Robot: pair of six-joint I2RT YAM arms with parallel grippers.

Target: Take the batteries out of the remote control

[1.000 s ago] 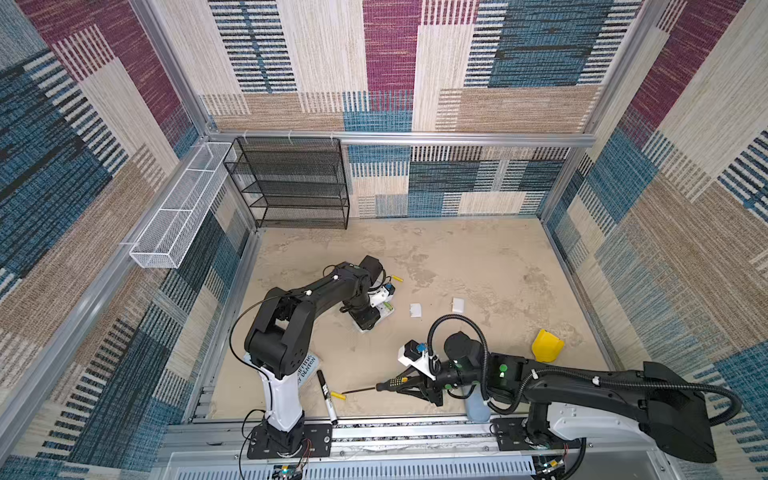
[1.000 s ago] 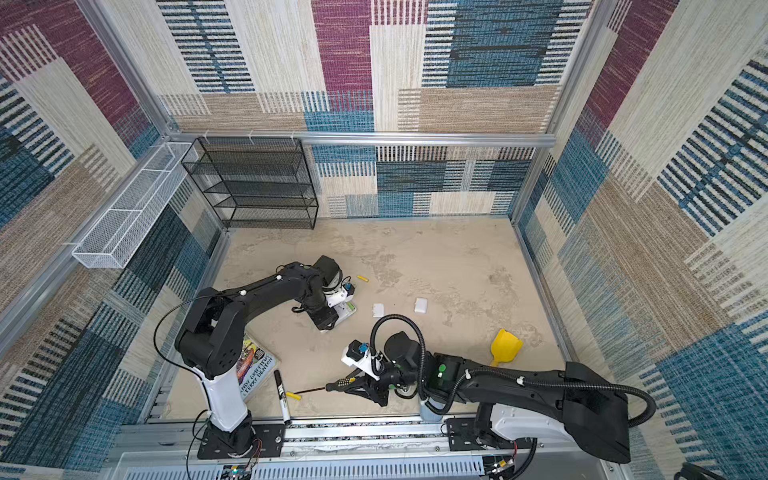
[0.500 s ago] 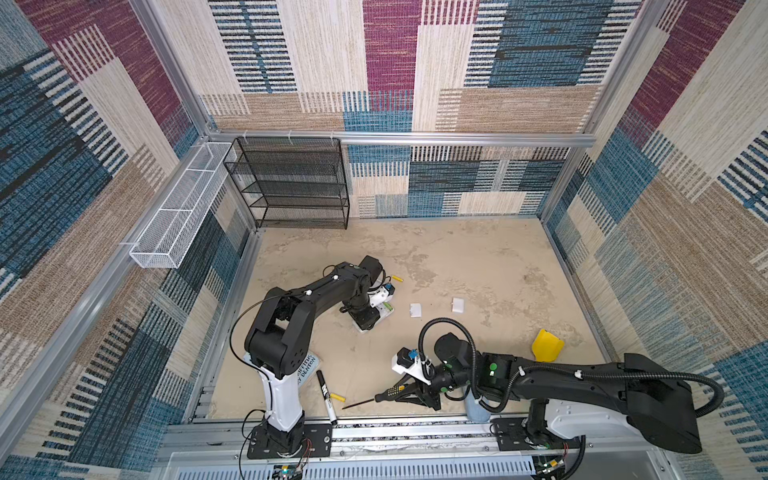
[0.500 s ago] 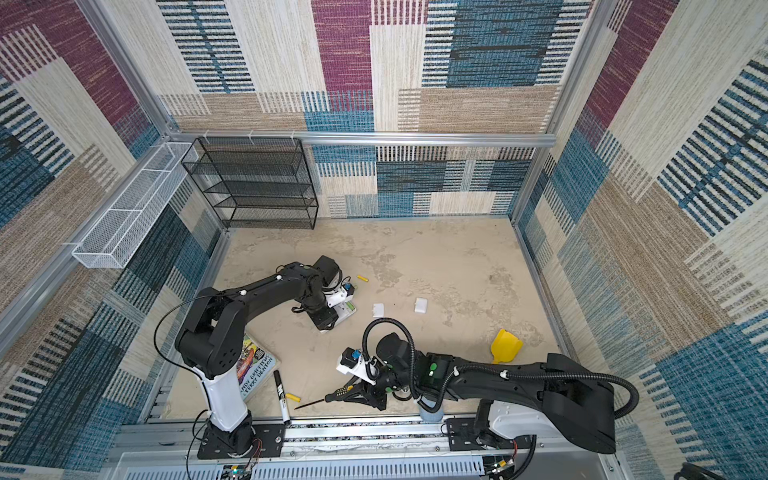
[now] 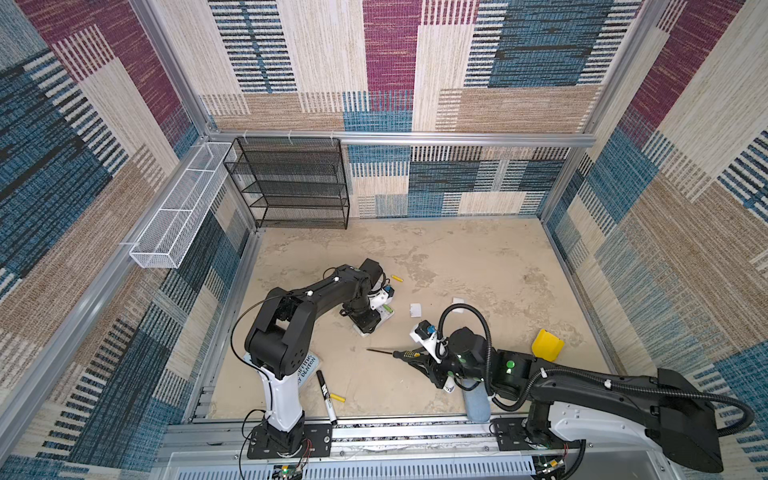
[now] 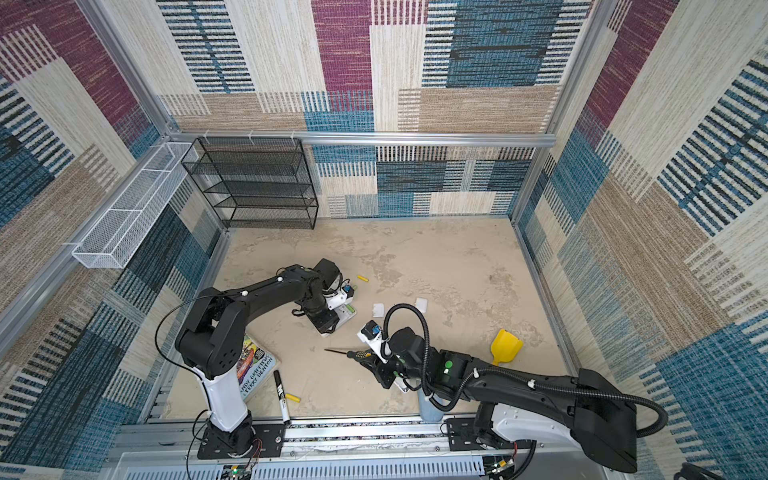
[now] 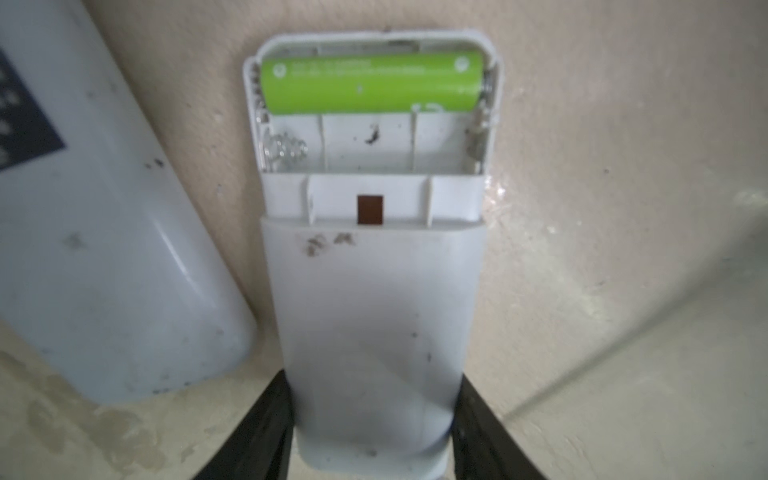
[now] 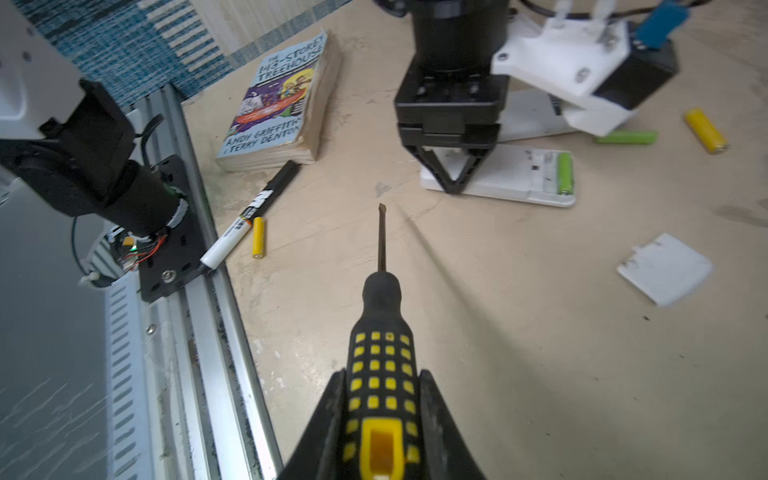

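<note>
**Remote control pinched, 1 cell in the bay**

Left gripper (image 7: 370,419) is down on the job. Its 2 black fingers (image 7: 257,424) squeeze the long sides of the white remote control (image 7: 374,311) at its closed end. The remote lies flat on the tabletop (image 8: 498,332).

Straight out past those fingertips the battery bay gapes open. 1 lime green battery (image 7: 370,83) sits crosswise in the slot farthest from the fingers. The slot nearer them (image 7: 370,145) shows bare springs. Beside 1 finger lies a pale grey casing (image 7: 104,249), close along the remote; whether they touch I cannot tell.

Over to the right gripper (image 8: 382,415), clamped on the black-and-yellow handle of a flathead screwdriver (image 8: 380,361). Its fingers (image 8: 332,419) hug both sides of the handle. The shaft runs straight ahead of the fingertips, and its blade tip (image 8: 381,207) stops short of the remote, not touching it.

Loose cells now:
- Past the open bay, on the far side from the left fingers, lie a loose lime green battery (image 8: 625,137) and a yellow battery (image 8: 705,131), near each other but apart.
- To 1 side of the screwdriver shaft, a second yellow battery (image 8: 258,237) rests just beside a black-and-white marker (image 8: 249,216). A paperback (image 8: 278,99) lies farther out.
- On the shaft's other side lies a white battery cover (image 8: 665,268), well clear of both sets of fingers.
</note>
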